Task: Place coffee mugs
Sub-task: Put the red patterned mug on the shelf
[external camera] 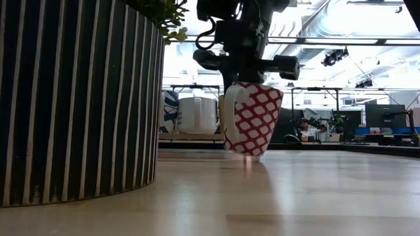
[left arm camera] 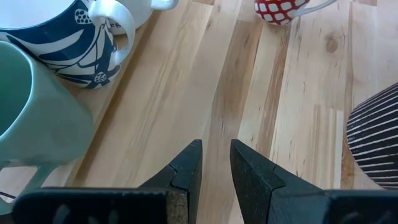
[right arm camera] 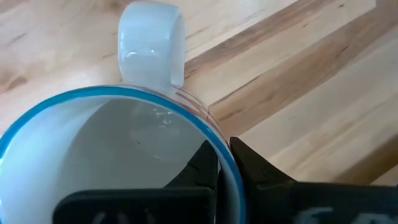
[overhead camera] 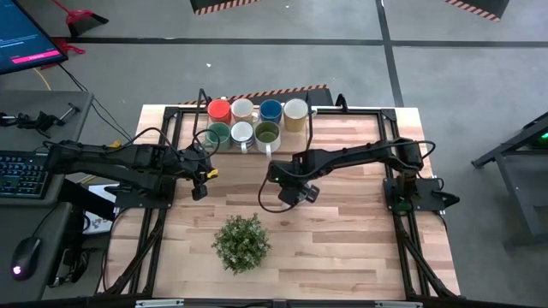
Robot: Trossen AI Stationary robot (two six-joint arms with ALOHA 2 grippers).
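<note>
A red mug with white diamonds [external camera: 252,118] hangs tilted under my right gripper [right arm camera: 225,171], which is shut on it near the table's middle [overhead camera: 295,190]. Its inside is white and its rim is blue. Several coffee mugs stand in two rows at the far edge, among them orange [overhead camera: 219,109], blue [overhead camera: 271,109], teal [overhead camera: 218,133] and olive-green [overhead camera: 267,133]. My left gripper [left arm camera: 216,165] stands open over bare wood at the left [overhead camera: 201,181], with nothing between its fingers. It is short of a blue-patterned mug [left arm camera: 74,43] and a pale green one [left arm camera: 31,118]. My right gripper pinches the mug's wall at the blue rim [right arm camera: 221,144], to one side of the white handle [right arm camera: 152,43]. One finger [right arm camera: 202,165] is inside the mug and one [right arm camera: 264,177] is outside. The fingers come from above, slanting down. The mug hangs tilted; whether its base touches the table I cannot tell.
A bushy green plant [overhead camera: 241,242] in a black-and-white striped pot [external camera: 79,98] stands near the table's front edge, close to both grippers. A black frame [overhead camera: 171,128] borders the tabletop. Bare wood [overhead camera: 351,231] lies to the right of the plant.
</note>
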